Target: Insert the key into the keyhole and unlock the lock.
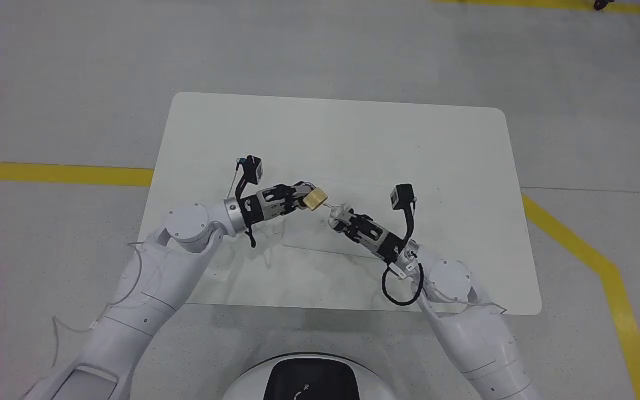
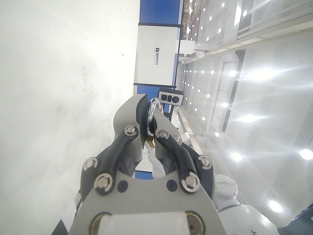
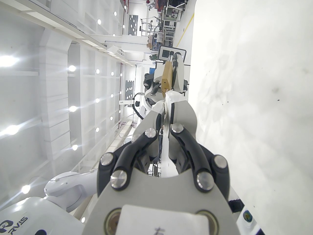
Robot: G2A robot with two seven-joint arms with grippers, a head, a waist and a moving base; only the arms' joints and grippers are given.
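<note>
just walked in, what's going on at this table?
The left gripper holds a small brass padlock by its silver shackle, over the white table. The right gripper is shut on a flat silver key and aims it at the padlock's bottom end. The key tip sits right at the lock body; whether it has entered the keyhole can't be told from these views.

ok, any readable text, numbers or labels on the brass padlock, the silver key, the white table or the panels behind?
On the brass padlock: nothing legible.
On the silver key: none visible.
On the white table: none.
On the white panel and the blue panel behind: a brand logo each.
</note>
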